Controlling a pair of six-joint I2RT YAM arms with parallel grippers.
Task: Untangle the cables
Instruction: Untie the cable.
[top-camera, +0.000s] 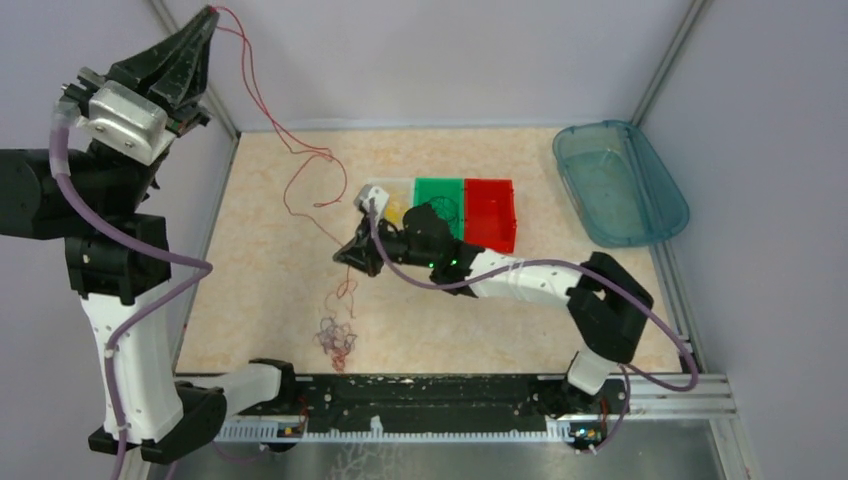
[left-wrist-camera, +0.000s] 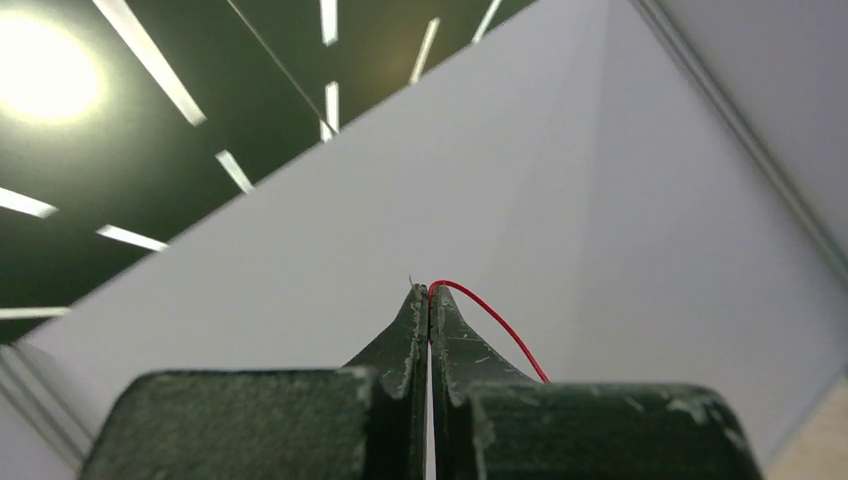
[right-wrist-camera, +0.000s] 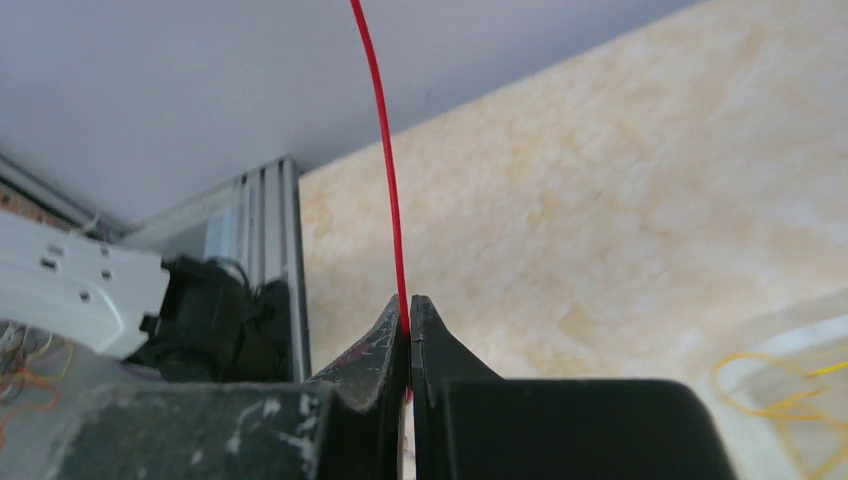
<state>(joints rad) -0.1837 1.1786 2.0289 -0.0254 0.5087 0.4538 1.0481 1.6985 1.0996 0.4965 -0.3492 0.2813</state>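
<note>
A beige marbled table (top-camera: 260, 250), seen from above, walled on three sides. At its back right lies a teal tray (top-camera: 620, 185). Near the centre three small bins stand in a row: clear bin (top-camera: 395, 207), green bin (top-camera: 440, 190), red bin (top-camera: 490, 212).

The left gripper (top-camera: 203, 25) is raised high at the back left corner, clamped partway along a thin red wire (top-camera: 262, 105). The wire hangs down in loose curls to the right gripper (top-camera: 352, 258), well above the left half of the table and also pinched shut on it. Below that grip the wire trails on to a small tangle (top-camera: 335, 338) of red and dark strands lying on the table near the front edge.

The wire looks nearly weightless, limp yet springy, and very thin, so it could likely slip between flat pads or cinch a knot if tugged hard. The best hold is probably close to where it leaves the tangle.

Only the overhead view shows the whole run and the tangle. The left wrist view confirms the pinch at the very tips, against bare wall and ceiling lights. The right wrist view shows the wire rising straight from the closed tips, and a yellow wire (right-wrist-camera: 768, 386) in the clear bin.
</note>
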